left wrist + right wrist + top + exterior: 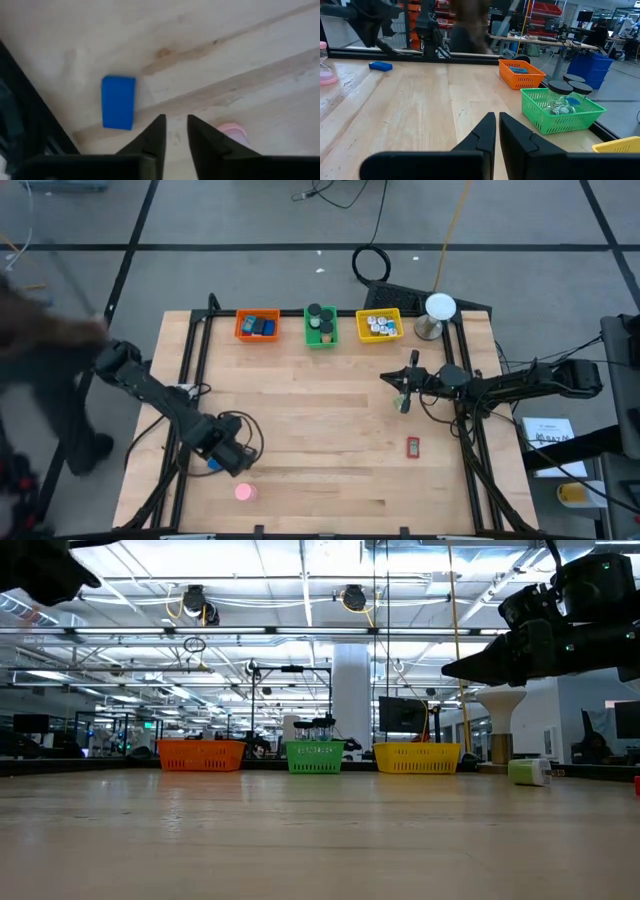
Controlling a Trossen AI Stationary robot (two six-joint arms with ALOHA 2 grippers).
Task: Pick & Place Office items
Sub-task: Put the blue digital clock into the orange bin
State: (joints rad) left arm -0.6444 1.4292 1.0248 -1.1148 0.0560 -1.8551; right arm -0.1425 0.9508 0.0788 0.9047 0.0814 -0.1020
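Blue eraser block (118, 102) lies flat on the wooden desk (330, 430), just beside the left gripper (175, 125), untouched; fingers a narrow gap apart, holding nothing. Pink round piece (245, 492) near it. Red block (413, 446) lies near the right gripper (497, 121), which is closed, empty.

Wooden table (330, 430): three bins at 12 o'clock; red block (413, 446) at 4; pink piece (245, 492), blue block (214, 463) at 7.
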